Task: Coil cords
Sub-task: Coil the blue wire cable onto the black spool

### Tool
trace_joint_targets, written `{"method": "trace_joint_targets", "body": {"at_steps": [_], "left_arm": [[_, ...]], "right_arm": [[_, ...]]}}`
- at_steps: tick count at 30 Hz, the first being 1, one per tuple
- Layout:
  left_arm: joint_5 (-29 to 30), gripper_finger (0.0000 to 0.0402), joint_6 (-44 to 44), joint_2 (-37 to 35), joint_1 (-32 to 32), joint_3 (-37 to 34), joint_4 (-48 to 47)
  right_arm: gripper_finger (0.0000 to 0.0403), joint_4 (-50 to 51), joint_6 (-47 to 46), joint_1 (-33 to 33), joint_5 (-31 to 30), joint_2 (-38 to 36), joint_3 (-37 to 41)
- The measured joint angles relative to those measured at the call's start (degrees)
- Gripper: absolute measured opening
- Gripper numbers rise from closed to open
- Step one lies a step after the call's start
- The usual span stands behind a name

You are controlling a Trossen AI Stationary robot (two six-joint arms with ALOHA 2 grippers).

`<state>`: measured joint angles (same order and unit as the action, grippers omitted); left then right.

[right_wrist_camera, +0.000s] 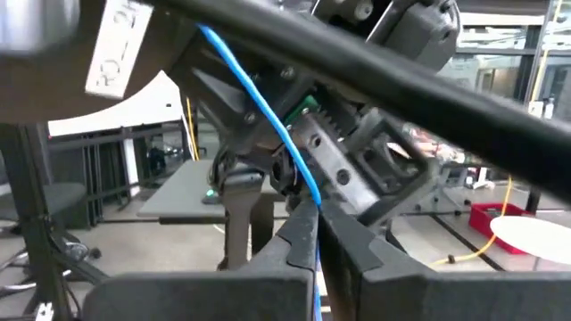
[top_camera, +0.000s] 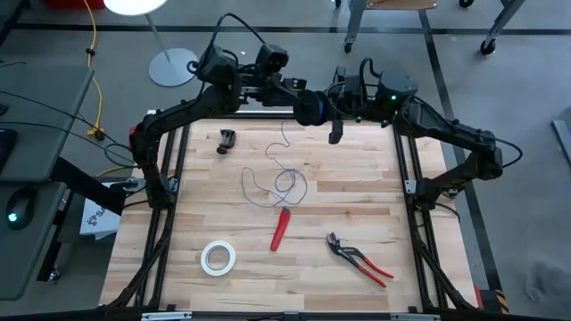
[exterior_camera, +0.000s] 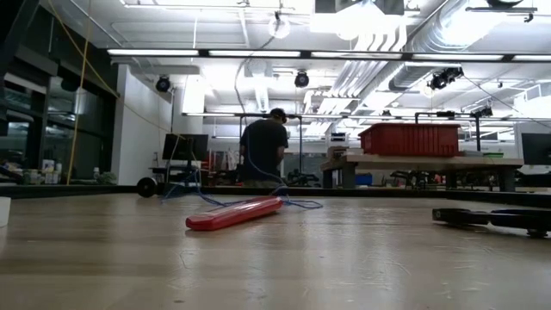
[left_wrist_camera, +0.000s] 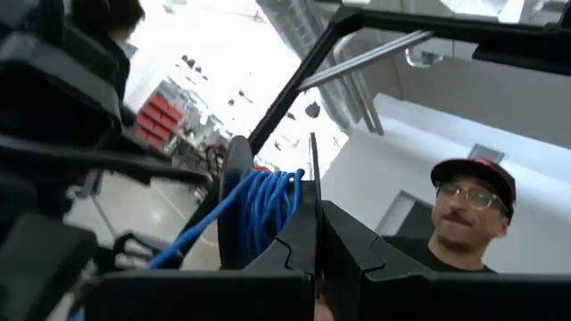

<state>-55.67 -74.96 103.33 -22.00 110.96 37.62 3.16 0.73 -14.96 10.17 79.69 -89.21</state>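
A black spool (left_wrist_camera: 234, 205) with blue-violet wire wound on it (left_wrist_camera: 268, 209) hangs in the air over the table's far edge (top_camera: 310, 108), between my two grippers. My left gripper (left_wrist_camera: 317, 236) reaches it from the left (top_camera: 299, 100) and is shut on it. My right gripper (right_wrist_camera: 317, 223) comes from the right (top_camera: 332, 105) and is shut on the wire. The free length of the wire drops to the table and lies there in loose loops (top_camera: 278, 183). In the low view these loops (exterior_camera: 297, 204) show behind a red tool. My left gripper pinches the thin rim of one spool flange (left_wrist_camera: 313, 165) between its two fingers. The spool is lifted clear of the table, with the wound wire beside the fingers. My right gripper pinches a single strand of the wire (right_wrist_camera: 303, 183) between its two fingers, roughly level, from the table's right. From the fingers the strand runs straight toward the left hand (right_wrist_camera: 223, 49).
On the table lie a red-handled tool (top_camera: 281, 230), red-handled pliers (top_camera: 359, 259), a white tape roll (top_camera: 218, 257) and a small black clamp (top_camera: 227, 141). A person (left_wrist_camera: 464, 214) is in my left wrist view. Another person (exterior_camera: 263, 151) stands farther back in the room.
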Motion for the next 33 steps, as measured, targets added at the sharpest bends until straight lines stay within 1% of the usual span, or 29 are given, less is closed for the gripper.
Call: {"method": "trace_joint_targets", "body": {"at_steps": [4,8,13,16,20,24,26,28,31,33], "left_arm": [[2.1,0.0,-0.1,0.0,0.0,0.0,1.9],[3.8,0.0,1.6,-0.1,-0.9,0.0,2.7],[4.5,0.0,6.5,-1.8,-4.8,0.0,2.3],[4.6,0.0,8.9,-2.7,-7.2,0.0,-0.1],[4.7,0.0,16.6,-4.0,-9.3,0.0,-4.6],[4.9,0.0,27.0,-5.7,-11.3,0.0,-11.1],[5.7,0.0,32.0,-6.7,-11.9,0.1,-14.9],[6.5,0.0,35.7,-7.6,-12.3,0.1,-18.1],[7.3,0.0,38.4,-8.3,-12.5,0.1,-19.2],[7.9,0.0,39.4,-8.7,-12.2,0.1,-19.3]], "right_arm": [[0.0,-2.9,-0.9,0.0,0.4,1.2,-0.1],[0.0,-2.9,-1.1,0.0,1.6,1.2,-0.1],[0.0,-2.5,-2.1,0.0,2.9,0.8,-0.1],[0.0,-2.6,-2.3,0.0,3.2,0.6,-0.1],[0.0,-2.6,-5.3,0.0,2.8,0.7,0.0],[0.0005,-1.5,-11.2,-0.1,0.9,0.6,0.0],[0.0022,0.7,-11.9,-0.1,0.9,0.7,0.0],[0.005,2.3,-12.3,0.0,0.7,0.9,0.1],[0.0106,2.4,-12.2,0.0,-2.1,1.7,0.1],[0.0143,2.1,-10.7,0.0,-5.2,2.7,0.1]]}}
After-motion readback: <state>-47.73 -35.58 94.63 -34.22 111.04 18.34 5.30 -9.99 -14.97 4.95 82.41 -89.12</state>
